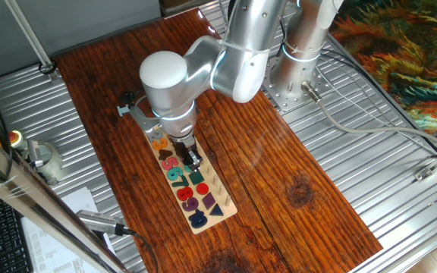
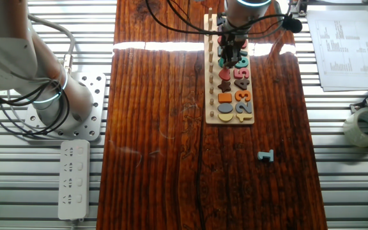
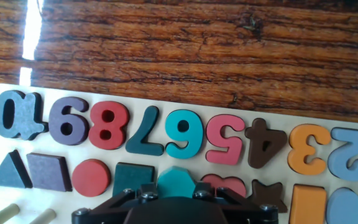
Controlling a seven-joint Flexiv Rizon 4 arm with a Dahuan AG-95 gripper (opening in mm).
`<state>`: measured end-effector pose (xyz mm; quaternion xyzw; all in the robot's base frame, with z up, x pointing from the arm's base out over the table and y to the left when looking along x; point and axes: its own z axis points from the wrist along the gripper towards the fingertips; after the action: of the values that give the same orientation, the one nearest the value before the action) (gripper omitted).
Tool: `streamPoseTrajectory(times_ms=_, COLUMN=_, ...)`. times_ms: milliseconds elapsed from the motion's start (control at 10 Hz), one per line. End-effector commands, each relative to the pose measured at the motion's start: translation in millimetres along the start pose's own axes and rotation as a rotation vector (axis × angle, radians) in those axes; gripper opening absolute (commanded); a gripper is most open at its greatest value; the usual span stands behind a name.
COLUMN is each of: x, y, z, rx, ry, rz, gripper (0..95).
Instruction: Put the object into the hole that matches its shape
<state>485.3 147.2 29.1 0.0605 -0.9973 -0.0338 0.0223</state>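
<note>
The teal-green piece (image 3: 178, 182) sits in the shape row of the long light-wood puzzle board (image 3: 42, 146), between a dark teal square (image 3: 131, 177) and a red heart (image 3: 224, 185). Its lower half is hidden under the black body of my gripper (image 3: 178, 202), whose jaws flank it closely. The hole is hidden beneath the piece, so I cannot tell whether the piece is seated in it. In one fixed view my gripper (image 1: 193, 161) points down onto the middle of the board (image 1: 220, 189). In the other fixed view it (image 2: 230, 56) stands over the board (image 2: 211, 76).
A small grey-blue angular piece (image 2: 266, 156) lies on the dark wood table in front of the board. A tape roll (image 2: 366, 126) and a printed sheet (image 2: 347, 45) lie on the metal surface to the right. A power strip (image 2: 73, 179) lies to the left.
</note>
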Motion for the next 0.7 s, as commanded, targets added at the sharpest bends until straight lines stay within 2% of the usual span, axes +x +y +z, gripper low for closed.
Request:
streamPoseTrajectory(times_ms=100, x=-0.1, y=0.6, z=1.1, rx=-0.001, ry=0.001, rz=-0.003, gripper=0.0)
streamPoseTrajectory(times_ms=700, x=2.7, y=1.2, z=4.5, rx=0.004, ry=-0.004, rz=-0.002, gripper=0.0)
